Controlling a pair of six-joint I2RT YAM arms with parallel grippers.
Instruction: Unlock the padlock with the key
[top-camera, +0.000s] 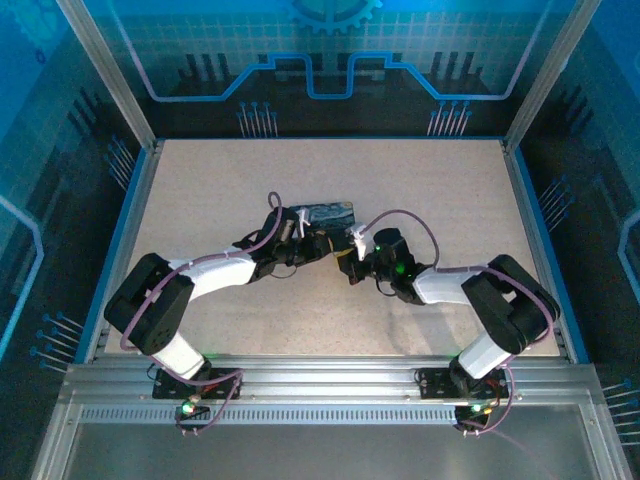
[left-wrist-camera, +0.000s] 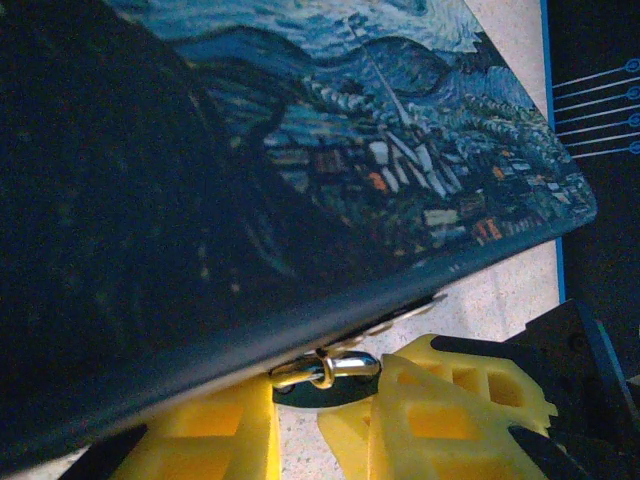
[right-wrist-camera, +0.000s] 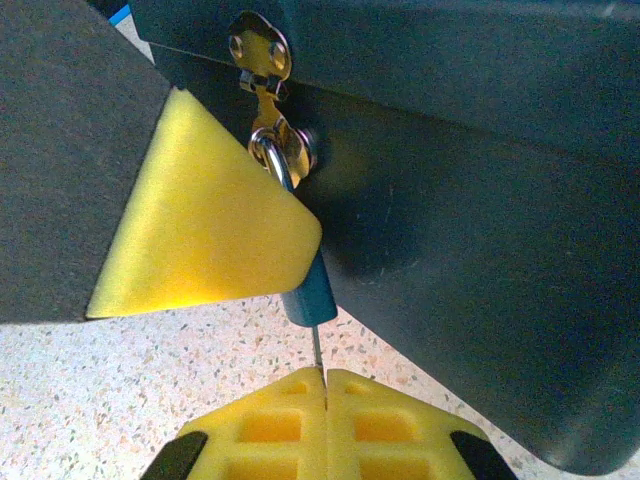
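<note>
The job stands at the keying step. The dark-blue rectangular tin with the starry-night print lies in the middle of the speckled tabletop, and both arms meet at its near edge. The tiny blue-bodied metal padlock hangs by its shackle from the small brass-coloured hasp on the tin's front.

The yellow left fingers stand close on either side of the padlock with a narrow gap between them. One of them covers part of the lock's body in the right wrist view, so I cannot tell whether they actually press it.

The yellow right fingers are together, pinching the thin metal end of the slim silvery key. The key runs up from them and meets the lower end of the padlock below the left finger. Whether its tip sits in the keyhole is unclear.

By my reckoning, the next move calls for the key to be fully seated. Then it needs a careful twist of the right wrist along the key's own line, with the padlock kept from swinging on the hasp.

Counted:
- one padlock
- one key
- one tin
- one hasp
- two pairs of fingers
</note>
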